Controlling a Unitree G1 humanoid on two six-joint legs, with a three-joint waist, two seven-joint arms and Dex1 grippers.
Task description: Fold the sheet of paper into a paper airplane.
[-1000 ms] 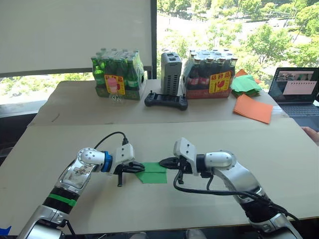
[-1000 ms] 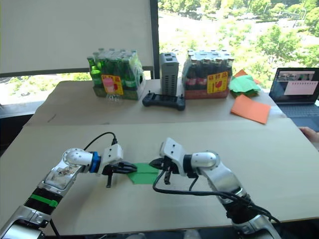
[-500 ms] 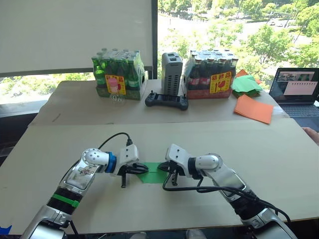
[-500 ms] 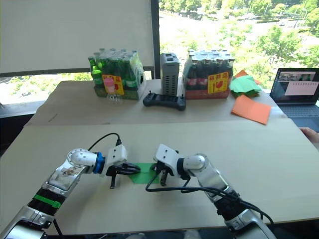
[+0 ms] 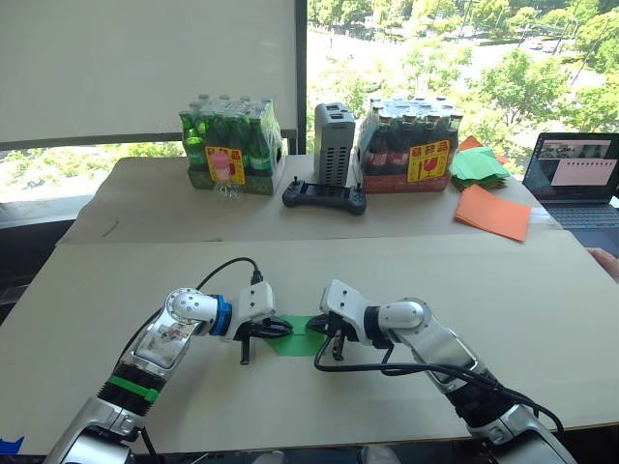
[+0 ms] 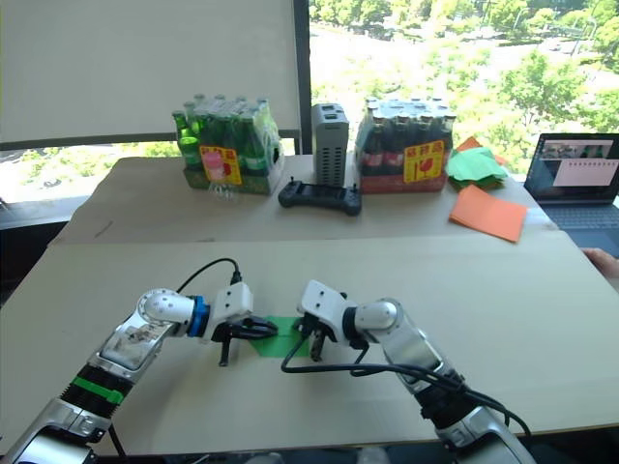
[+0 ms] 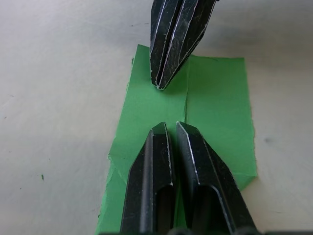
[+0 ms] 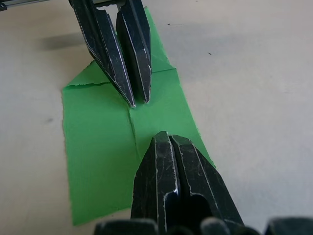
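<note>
The sheet of paper (image 5: 298,340) is bright green and lies flat on the tan table (image 5: 484,280), near the front centre. It carries a lengthwise crease down its middle and two folded corners (image 8: 85,81). My left gripper (image 7: 171,128) is shut, its tips resting on the paper at the crease from the left. My right gripper (image 8: 162,136) is also shut and presses on the crease from the right. The two sets of tips face each other a short gap apart, as the head view shows for the left gripper (image 5: 275,330) and right gripper (image 5: 323,334).
At the table's back stand a pack of green bottles (image 5: 229,145), a grey box (image 5: 334,143), a pack of dark bottles (image 5: 406,143) and a black controller (image 5: 324,197). Orange sheets (image 5: 491,210), a pile of green papers (image 5: 479,162) and a laptop (image 5: 577,174) lie back right.
My right gripper has moved left onto the paper, and my left gripper has edged right onto it. The tips now stand close together over the crease.
</note>
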